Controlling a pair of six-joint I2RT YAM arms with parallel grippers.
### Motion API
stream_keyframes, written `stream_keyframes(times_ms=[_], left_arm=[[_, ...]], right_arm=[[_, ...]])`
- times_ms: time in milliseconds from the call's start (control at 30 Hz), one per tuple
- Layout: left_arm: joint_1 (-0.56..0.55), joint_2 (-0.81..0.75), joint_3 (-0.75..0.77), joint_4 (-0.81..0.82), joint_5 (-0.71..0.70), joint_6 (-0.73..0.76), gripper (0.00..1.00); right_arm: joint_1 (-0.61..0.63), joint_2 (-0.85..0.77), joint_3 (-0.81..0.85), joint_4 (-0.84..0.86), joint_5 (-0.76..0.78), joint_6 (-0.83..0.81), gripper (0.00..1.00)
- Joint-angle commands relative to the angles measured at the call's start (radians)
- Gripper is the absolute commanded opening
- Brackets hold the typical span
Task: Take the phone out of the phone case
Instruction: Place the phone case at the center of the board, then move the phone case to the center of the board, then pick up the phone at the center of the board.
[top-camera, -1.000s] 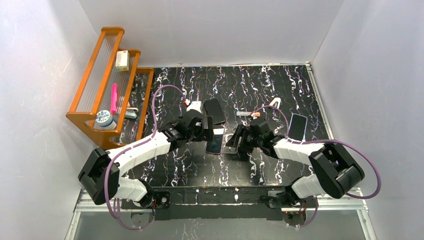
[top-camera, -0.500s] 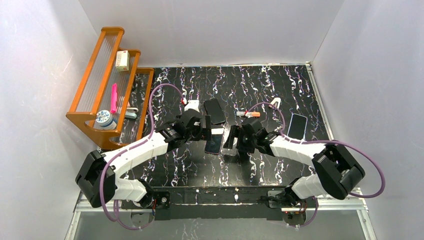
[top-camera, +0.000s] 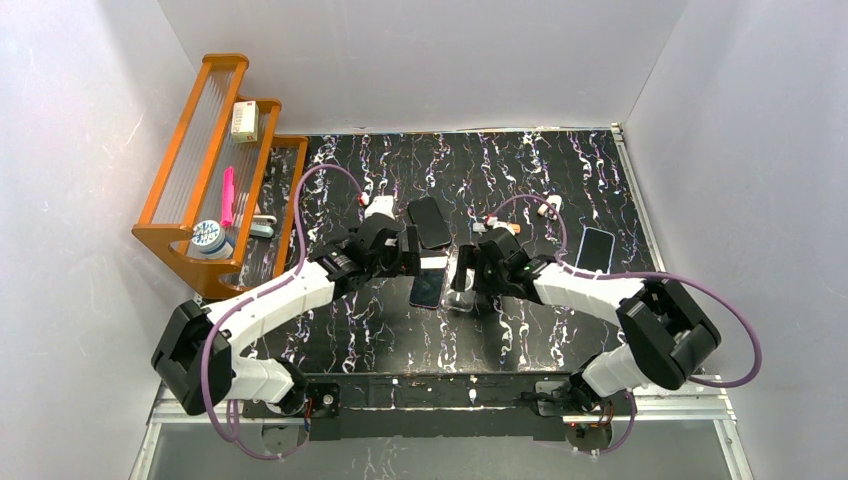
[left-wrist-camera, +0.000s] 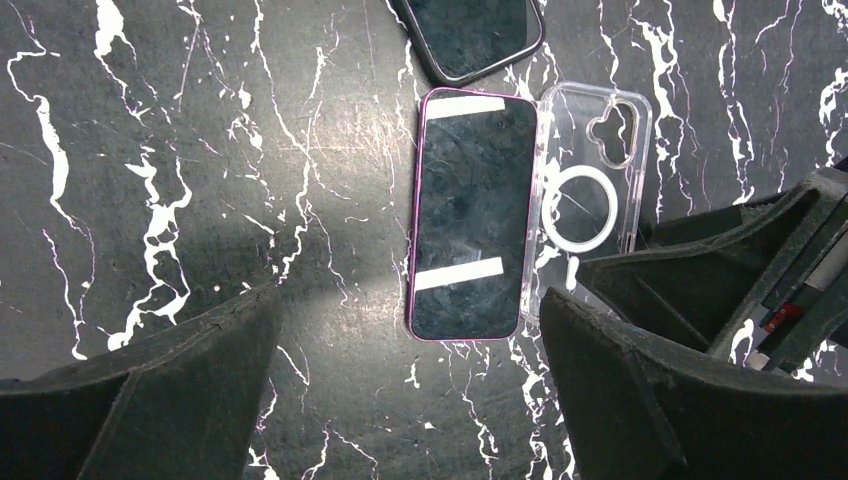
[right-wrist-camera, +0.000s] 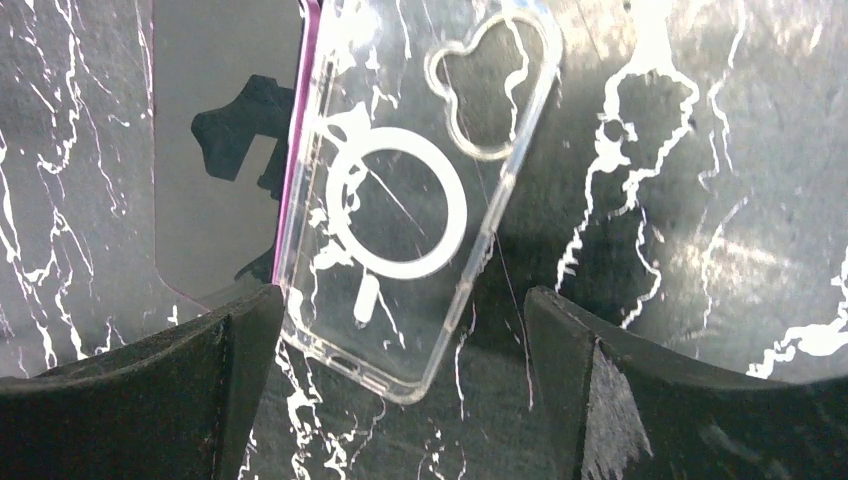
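A pink-edged phone (left-wrist-camera: 470, 215) lies screen up on the black marble table (top-camera: 560, 170), out of its case. The clear case (left-wrist-camera: 592, 185) with a white ring lies flat right beside it, touching its right edge. Both also show in the top view, phone (top-camera: 427, 287) and case (top-camera: 462, 285), and in the right wrist view, phone (right-wrist-camera: 225, 140) and case (right-wrist-camera: 415, 190). My left gripper (left-wrist-camera: 410, 385) is open and empty, above the phone. My right gripper (right-wrist-camera: 400, 390) is open and empty above the case's near end.
Another dark phone (top-camera: 430, 220) lies just beyond the pair, and a third phone (top-camera: 595, 248) lies at the right. A small orange-tipped item (top-camera: 505, 227) and a white clip (top-camera: 549, 204) lie behind my right arm. A wooden rack (top-camera: 215, 170) stands at the left.
Both arms have moved away from me and slightly left. The case, which my right gripper held tilted, now lies flat beside the phone.
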Motion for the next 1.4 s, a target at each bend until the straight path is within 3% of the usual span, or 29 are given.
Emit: stream_keyframes(times_ms=[0, 500, 600, 933, 1367], left_arm=[[0.024, 0.009, 0.049, -0.007, 0.010, -0.015, 0.98], [0.063, 0.195, 0.209, -0.063, -0.038, -0.032, 0.98], [0.063, 0.266, 0.269, -0.073, -0.049, -0.022, 0.98], [0.063, 0.589, 0.557, -0.144, -0.112, -0.012, 0.98], [0.063, 0.878, 0.853, -0.225, -0.247, 0.006, 0.98]], right_arm=[[-0.007, 0.068, 0.033, 0.040, 0.025, -0.068, 0.99], [-0.009, 0.054, 0.020, 0.184, -0.140, -0.186, 0.99], [-0.016, 0.036, 0.008, 0.169, -0.110, -0.190, 0.99], [-0.022, -0.168, -0.134, 0.193, 0.194, -0.108, 0.99], [-0.029, -0.287, -0.209, 0.185, 0.257, -0.106, 0.99]])
